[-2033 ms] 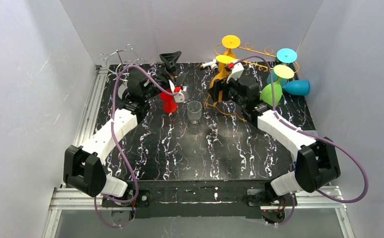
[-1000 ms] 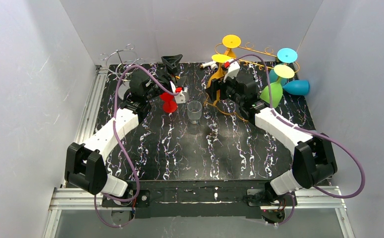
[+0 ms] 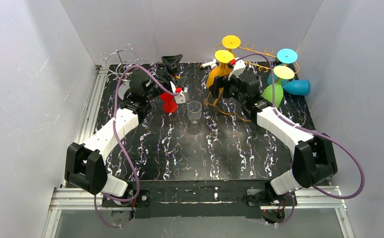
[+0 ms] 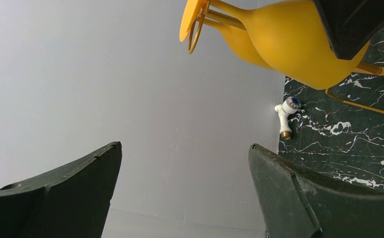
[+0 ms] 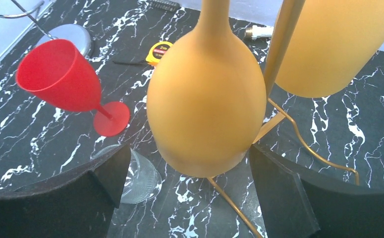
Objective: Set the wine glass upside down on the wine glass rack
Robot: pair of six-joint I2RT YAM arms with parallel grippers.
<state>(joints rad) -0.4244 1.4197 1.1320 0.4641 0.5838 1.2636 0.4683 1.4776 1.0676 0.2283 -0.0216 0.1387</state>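
A yellow wine glass hangs upside down on the gold wire rack, with a second yellow glass beside it. My right gripper is open, its fingers on either side of the bowl's rim and apart from it. From above, that glass hangs at the rack's left end, the right gripper just in front. My left gripper is open and empty, facing the back wall. In its own view the left gripper holds nothing.
A red wine glass stands beside a clear cup mid-table. Cyan and green glasses sit by the rack's right side. A silver rack stands back left. A tape measure and a white fitting lie near the back.
My right gripper has opened and let go of the yellow glass, which now hangs on the rack. The left arm has stayed still.
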